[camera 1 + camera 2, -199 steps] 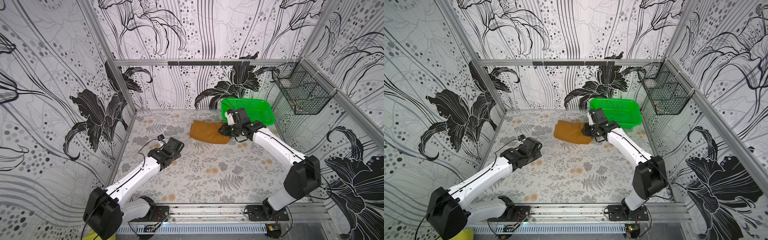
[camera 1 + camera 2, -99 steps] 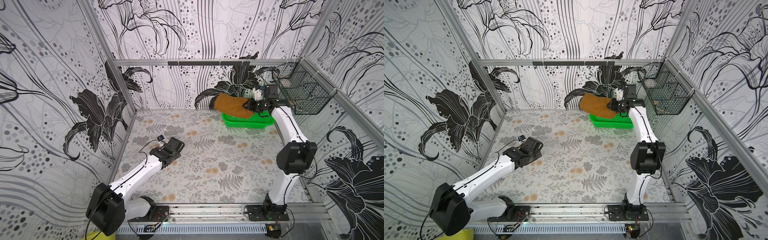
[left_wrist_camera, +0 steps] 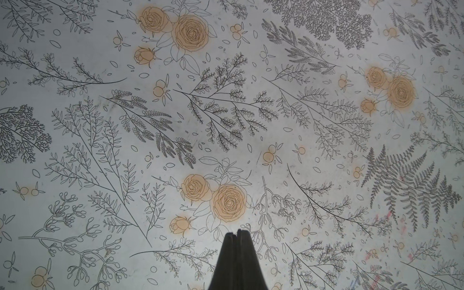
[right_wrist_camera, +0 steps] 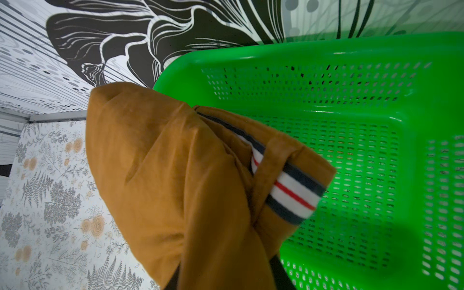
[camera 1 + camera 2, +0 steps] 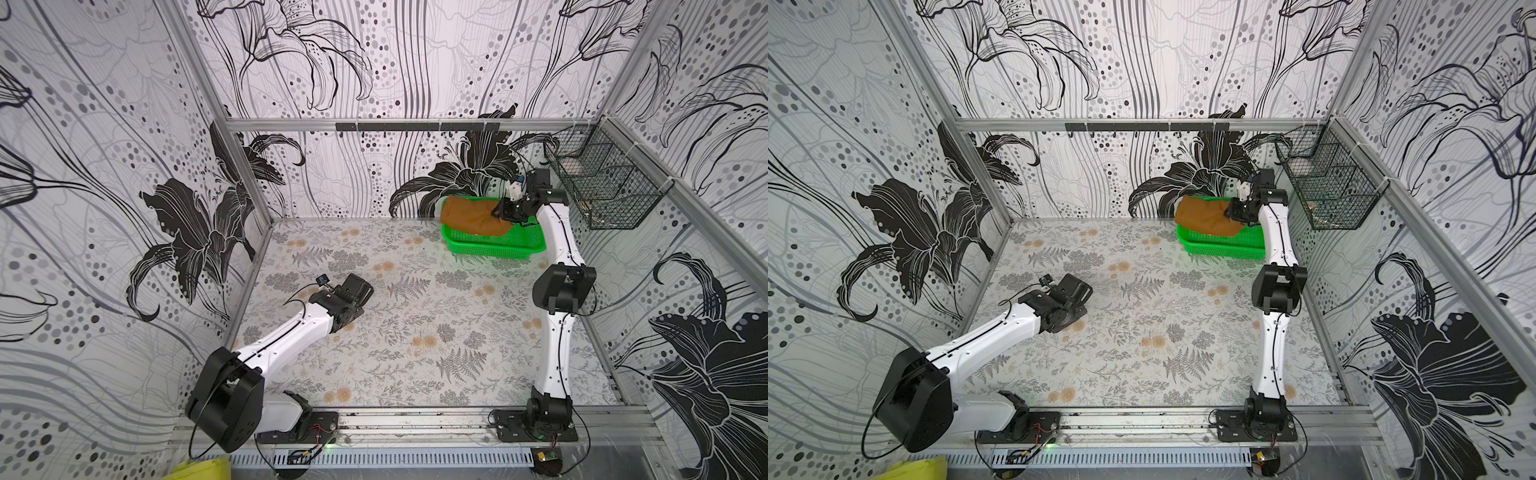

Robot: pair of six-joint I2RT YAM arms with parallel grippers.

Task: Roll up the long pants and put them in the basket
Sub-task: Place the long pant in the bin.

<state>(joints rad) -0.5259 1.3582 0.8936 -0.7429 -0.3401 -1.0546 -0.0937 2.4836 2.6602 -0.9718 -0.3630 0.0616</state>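
The long pants (image 5: pixel 471 216) (image 5: pixel 1206 217) are a compact mustard-brown bundle at the back right, over the left end of a green basket (image 5: pixel 494 249) (image 5: pixel 1225 251). My right gripper (image 5: pixel 505 212) (image 5: pixel 1235 214) is shut on the bundle's right end. In the right wrist view the long pants (image 4: pixel 175 175) fill the middle, with a striped waistband (image 4: pixel 288 193) showing, and the cloth covers the right gripper (image 4: pixel 226 276) between its dark fingers. I cannot tell whether the bundle touches the basket floor. My left gripper (image 5: pixel 361 289) (image 5: pixel 1081 291) (image 3: pixel 237 232) is shut and holds nothing, low over the table at the left.
The green basket (image 4: pixel 351 100) stands against the back wall. A black wire basket (image 5: pixel 602 195) (image 5: pixel 1329 191) hangs on the right wall close to the right wrist. A yellow object (image 5: pixel 199 469) pokes out below the front rail.
My right arm lifted the bundle off the table's back middle, carried it right to the green basket, and has now lowered it a little. The left arm has shifted slightly.
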